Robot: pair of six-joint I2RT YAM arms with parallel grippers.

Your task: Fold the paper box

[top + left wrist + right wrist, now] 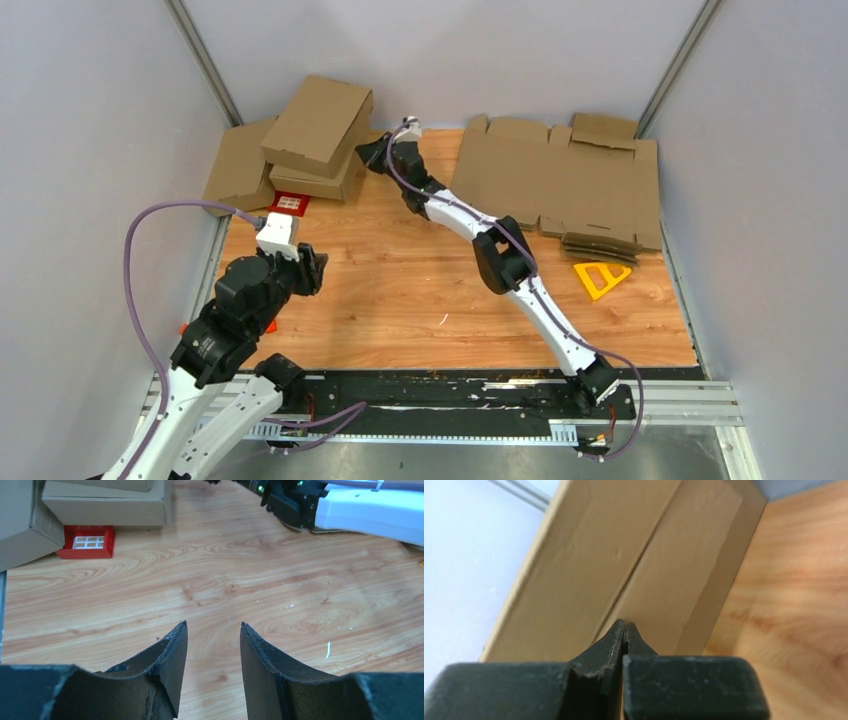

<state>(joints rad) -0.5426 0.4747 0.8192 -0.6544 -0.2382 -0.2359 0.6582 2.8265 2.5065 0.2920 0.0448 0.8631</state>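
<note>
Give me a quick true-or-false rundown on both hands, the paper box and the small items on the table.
1. The right hand is shut. True.
2. The left hand grips the red card. False: it is open over bare wood, and the card lies apart from it, beside the cardboard boxes.
3. The yellow triangle lies just on the near side of the flat cardboard sheets. True.
4. The paper box sits at the near edge of the table. False: it rests on top of the other boxes at the far left corner.
</note>
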